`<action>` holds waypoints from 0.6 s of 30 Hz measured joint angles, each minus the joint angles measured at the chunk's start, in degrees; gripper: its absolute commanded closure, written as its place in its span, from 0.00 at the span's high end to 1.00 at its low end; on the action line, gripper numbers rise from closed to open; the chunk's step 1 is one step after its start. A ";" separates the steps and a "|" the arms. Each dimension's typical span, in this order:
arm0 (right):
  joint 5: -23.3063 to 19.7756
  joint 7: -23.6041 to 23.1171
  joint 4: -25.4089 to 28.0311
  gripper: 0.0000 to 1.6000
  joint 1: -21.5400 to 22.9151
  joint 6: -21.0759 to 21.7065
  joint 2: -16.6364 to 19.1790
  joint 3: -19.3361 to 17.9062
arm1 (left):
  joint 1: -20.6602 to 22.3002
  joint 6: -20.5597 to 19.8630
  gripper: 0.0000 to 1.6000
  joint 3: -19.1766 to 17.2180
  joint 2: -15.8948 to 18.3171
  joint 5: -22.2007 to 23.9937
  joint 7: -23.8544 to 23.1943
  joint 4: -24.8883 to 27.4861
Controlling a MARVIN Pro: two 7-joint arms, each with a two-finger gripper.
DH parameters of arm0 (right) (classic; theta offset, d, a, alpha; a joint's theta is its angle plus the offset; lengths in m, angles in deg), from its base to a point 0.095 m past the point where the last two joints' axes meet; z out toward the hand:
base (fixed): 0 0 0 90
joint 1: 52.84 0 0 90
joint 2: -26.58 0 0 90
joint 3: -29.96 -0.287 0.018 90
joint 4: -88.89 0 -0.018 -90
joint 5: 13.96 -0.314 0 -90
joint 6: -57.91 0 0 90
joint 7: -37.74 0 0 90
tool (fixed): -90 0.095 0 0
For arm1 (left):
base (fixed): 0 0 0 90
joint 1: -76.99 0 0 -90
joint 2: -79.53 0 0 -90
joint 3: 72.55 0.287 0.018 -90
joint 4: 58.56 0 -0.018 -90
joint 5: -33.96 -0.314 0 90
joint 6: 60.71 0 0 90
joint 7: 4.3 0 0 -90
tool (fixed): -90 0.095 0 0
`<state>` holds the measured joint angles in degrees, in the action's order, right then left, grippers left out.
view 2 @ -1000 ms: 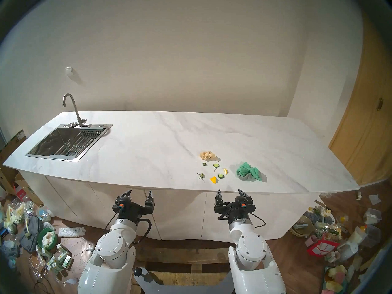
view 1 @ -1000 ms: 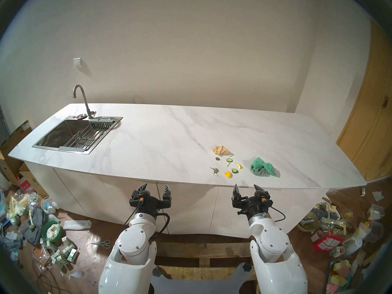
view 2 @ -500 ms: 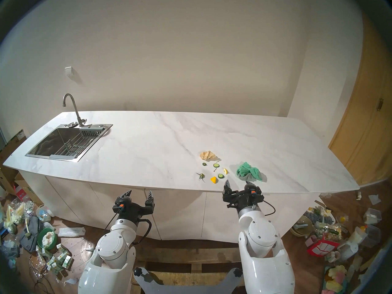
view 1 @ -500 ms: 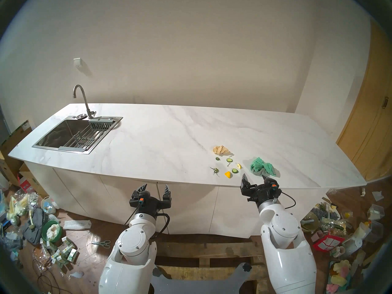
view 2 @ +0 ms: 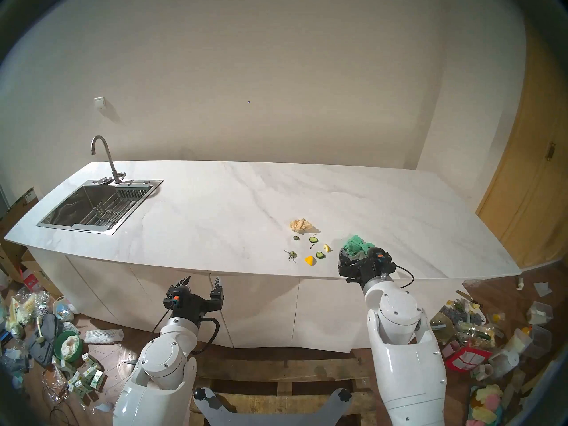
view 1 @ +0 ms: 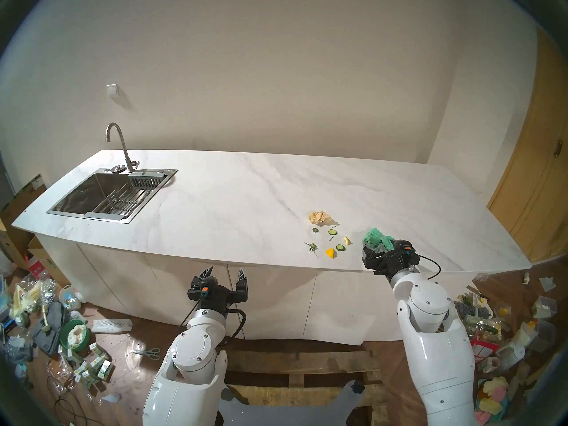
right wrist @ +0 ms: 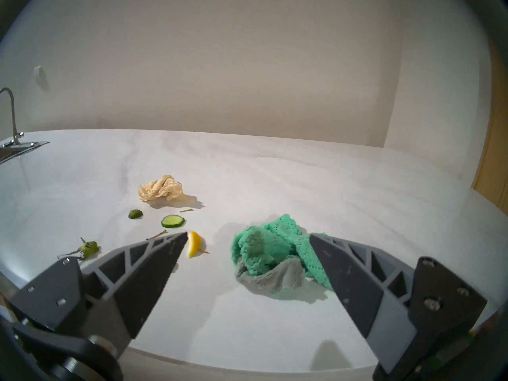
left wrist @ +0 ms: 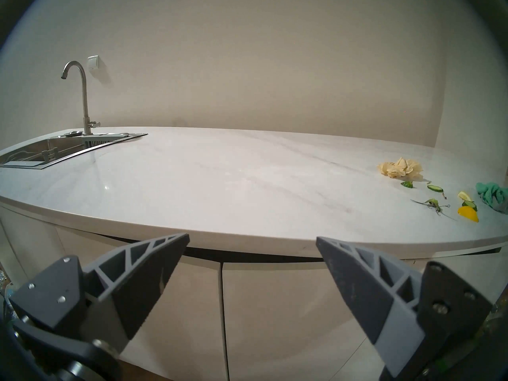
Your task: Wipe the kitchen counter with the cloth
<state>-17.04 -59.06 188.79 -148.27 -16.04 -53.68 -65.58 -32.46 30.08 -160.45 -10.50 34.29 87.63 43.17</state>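
I am centring the spread right gripper on the cloth; lemon at 9 o'clock, avoiding it.

Both head views look down from high behind the arms over the whole counter. Each wrist view skims low across it toward the wall, the right one nearer; both catch the crumpled paper wad.

— What sort of place is this?
— A home kitchen: a marble-look counter with steel sink and curved faucet at centre left, white cabinet fronts below, wooden door at right.
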 measured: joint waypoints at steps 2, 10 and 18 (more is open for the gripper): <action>0.27 -1.04 -1.07 1.00 1.04 1.01 1.17 0.35 | 0.00 0.00 1.00 0.00 0.00 0.00 0.01 0.00; 0.35 -4.46 -3.83 1.00 5.21 4.22 4.78 0.93 | 0.00 0.00 1.00 0.00 0.00 0.00 0.04 -0.03; -0.12 -9.69 -6.90 1.00 8.05 7.72 7.75 0.94 | 0.01 0.00 1.00 0.01 0.01 0.00 0.07 -0.05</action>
<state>-17.15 -68.75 181.89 -140.22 -8.32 -45.93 -64.65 -32.45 30.08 -160.45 -10.49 34.29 87.70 43.11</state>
